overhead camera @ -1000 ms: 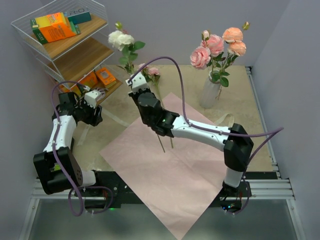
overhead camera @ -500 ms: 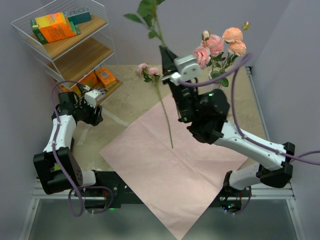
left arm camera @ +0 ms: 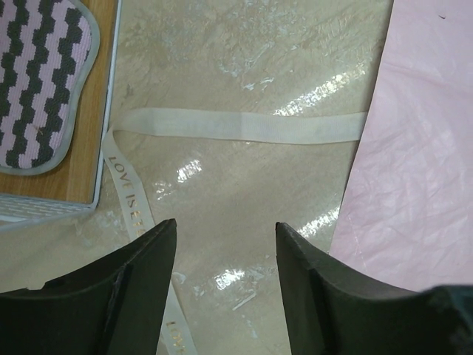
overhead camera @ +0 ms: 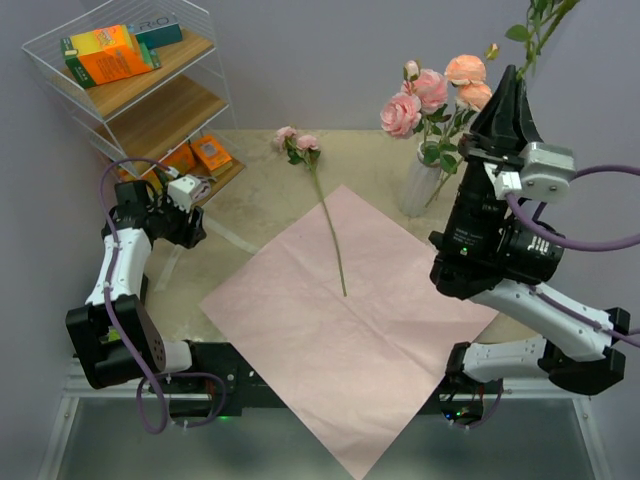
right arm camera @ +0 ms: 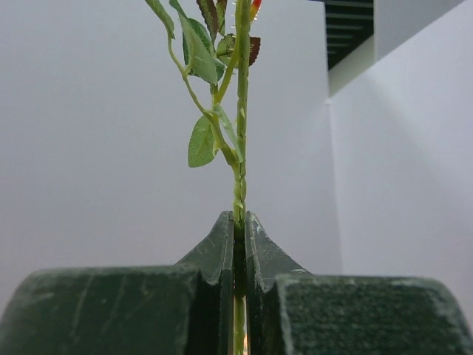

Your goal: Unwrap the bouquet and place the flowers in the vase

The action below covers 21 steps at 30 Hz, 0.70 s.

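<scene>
The wrapping paper [overhead camera: 350, 340] lies spread flat at lower centre, so unwrapping is done. The vase [overhead camera: 419, 188], upper right, holds several roses [overhead camera: 432, 90]. The right gripper [overhead camera: 511, 85], raised beside it, is clamped on one stem [right arm camera: 241, 133]. The left gripper [left arm camera: 225, 244] stands apart and empty. One rose [overhead camera: 326, 225], upper centre, is not yet placed.

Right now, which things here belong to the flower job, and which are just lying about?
Part of the job: vase; roses standing in it; rose stem clamped in the right gripper; loose rose lying on the pink paper; beige ribbon.
Just lying about: wire shelf; orange boxes; striped pad.
</scene>
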Available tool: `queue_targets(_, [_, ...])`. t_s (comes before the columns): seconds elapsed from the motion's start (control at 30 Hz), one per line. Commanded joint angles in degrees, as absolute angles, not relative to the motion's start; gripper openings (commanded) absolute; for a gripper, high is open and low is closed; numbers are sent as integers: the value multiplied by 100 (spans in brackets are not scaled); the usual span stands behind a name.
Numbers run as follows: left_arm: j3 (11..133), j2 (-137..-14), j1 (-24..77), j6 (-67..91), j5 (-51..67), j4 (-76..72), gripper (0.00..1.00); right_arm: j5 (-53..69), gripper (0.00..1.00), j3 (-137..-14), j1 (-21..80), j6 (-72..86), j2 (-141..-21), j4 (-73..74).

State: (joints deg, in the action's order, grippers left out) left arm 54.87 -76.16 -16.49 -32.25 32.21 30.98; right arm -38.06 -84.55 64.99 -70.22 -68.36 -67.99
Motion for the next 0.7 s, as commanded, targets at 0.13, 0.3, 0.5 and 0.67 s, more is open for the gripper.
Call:
queue_targets(0.13, [5634, -7664, -1696, -3120, 3489, 2708, 62, -4394, 0, -8762, 4793, -7297, -7330, -7700])
queue_targets(0.3, [5730, -7892, -1696, -3067, 3577, 2663, 62, -4517, 0, -8842, 3895, -6663, -7909, -7856])
queue_targets(0.5, [5669, -7919, -1696, -3208, 3560, 2532, 62, -4684, 0, -9184, 3156, -6257, -8664, -8305])
queue_targets(0.67, [5748, -8147, -1705, -3129, 3709, 2461, 62, -4720, 0, -9825, 2892, -6364, -9316, -8631])
